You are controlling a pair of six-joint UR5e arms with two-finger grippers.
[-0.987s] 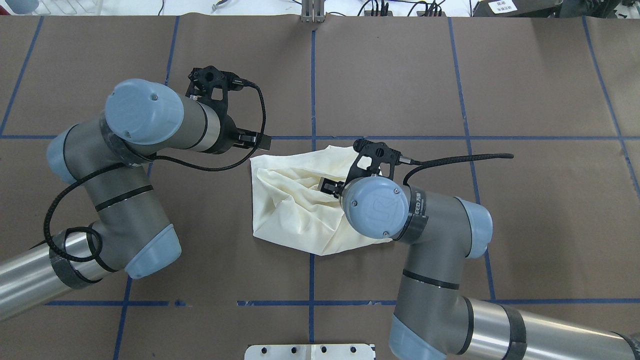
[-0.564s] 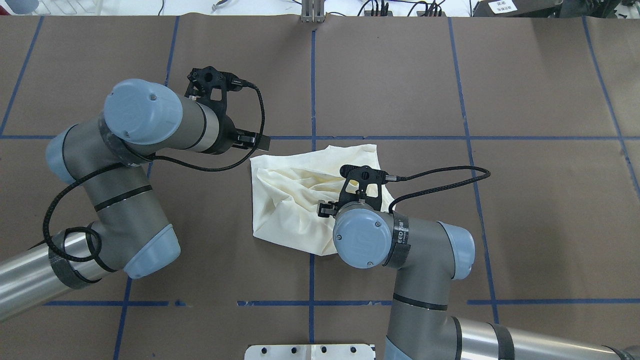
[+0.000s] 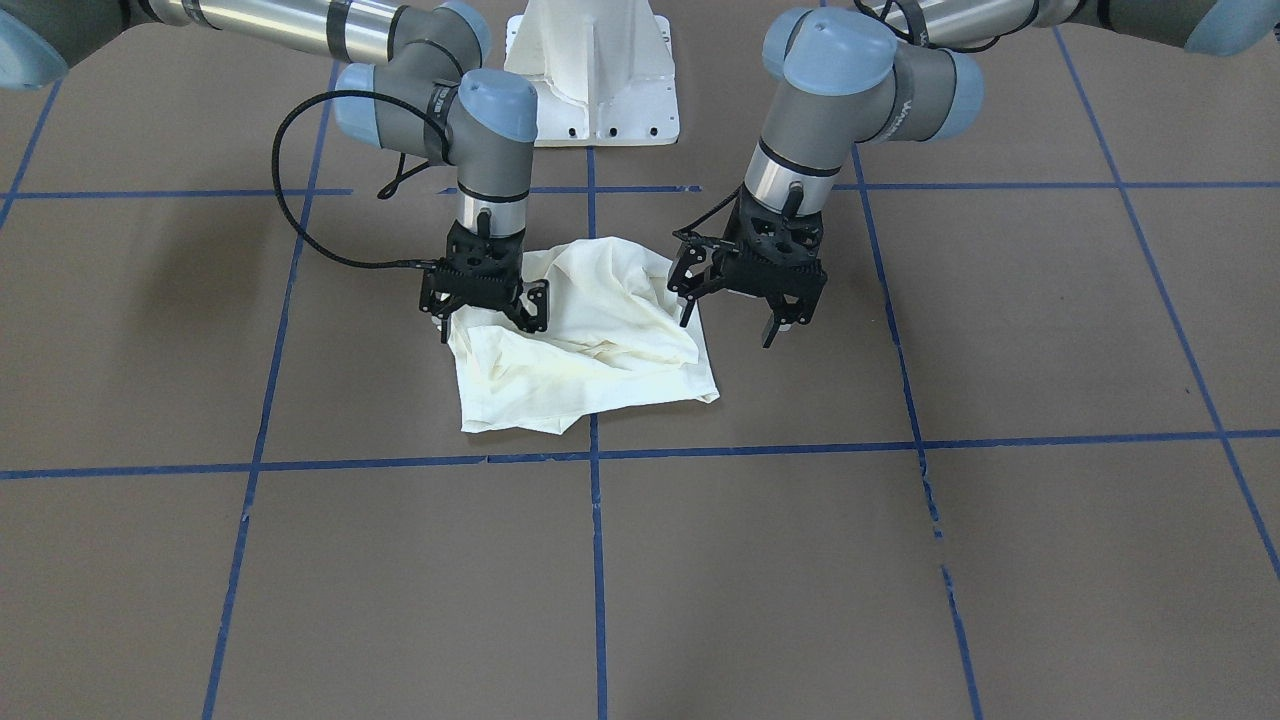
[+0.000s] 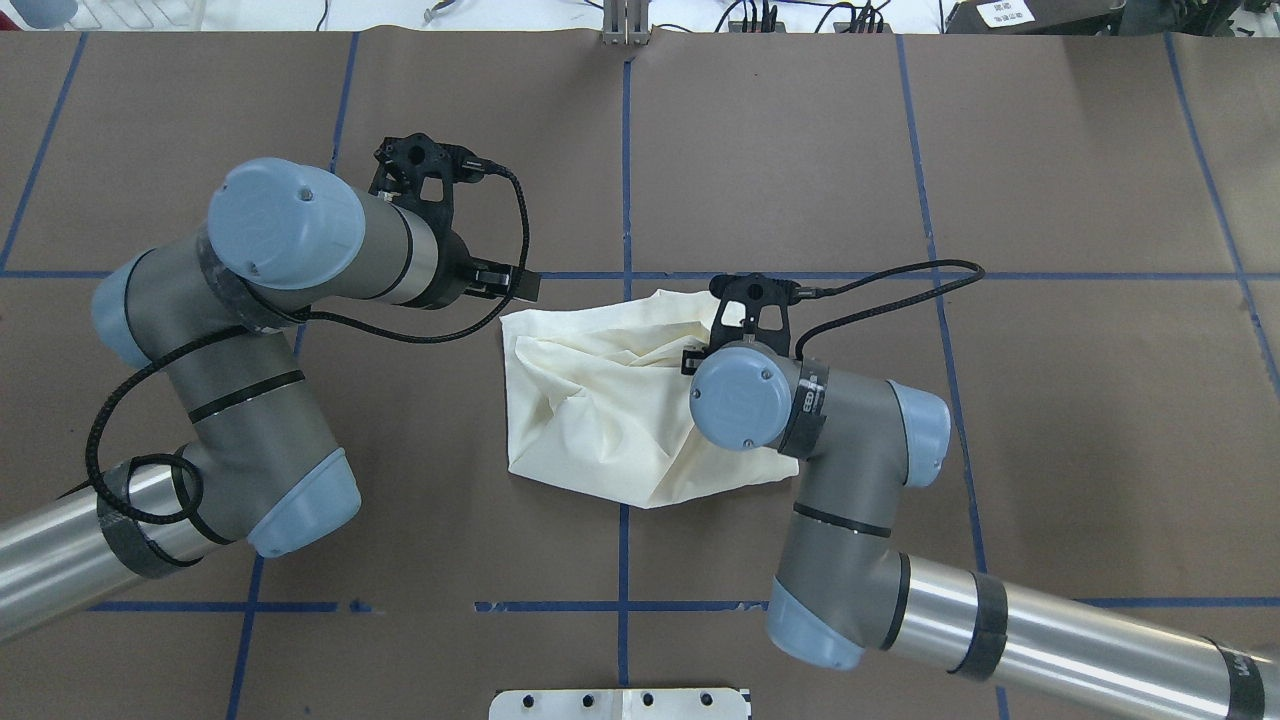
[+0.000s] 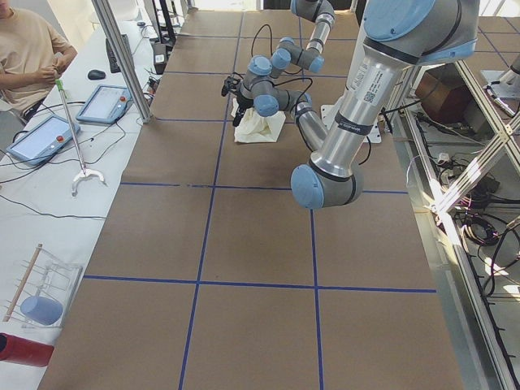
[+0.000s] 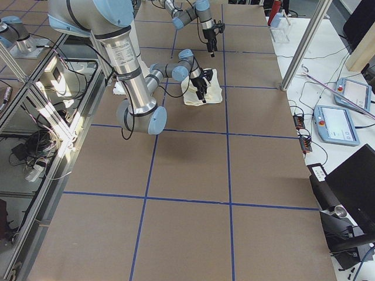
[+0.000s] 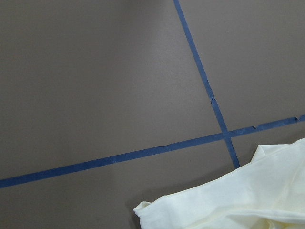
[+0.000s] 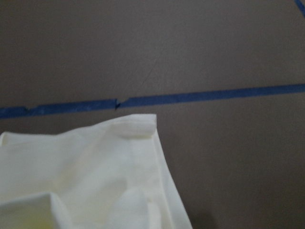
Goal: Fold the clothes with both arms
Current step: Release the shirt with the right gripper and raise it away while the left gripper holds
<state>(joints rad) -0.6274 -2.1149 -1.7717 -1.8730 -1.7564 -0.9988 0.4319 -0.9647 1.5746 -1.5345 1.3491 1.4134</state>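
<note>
shirt (image 3: 600,350) beneath right tool (image 3: 490,325), beside left tool (image 3: 728,328)

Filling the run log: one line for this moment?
shirt: crumpled on table | left gripper: open, at shirt's edge | right gripper: open, over shirt

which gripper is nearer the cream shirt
Right. The right gripper is down over one edge of the shirt, jaws spread astride it; the left gripper hangs open just beside the opposite edge.

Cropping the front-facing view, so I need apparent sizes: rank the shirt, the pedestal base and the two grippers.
1. shirt
2. pedestal base
3. left gripper and right gripper: they look about alike, so unranked.
</note>
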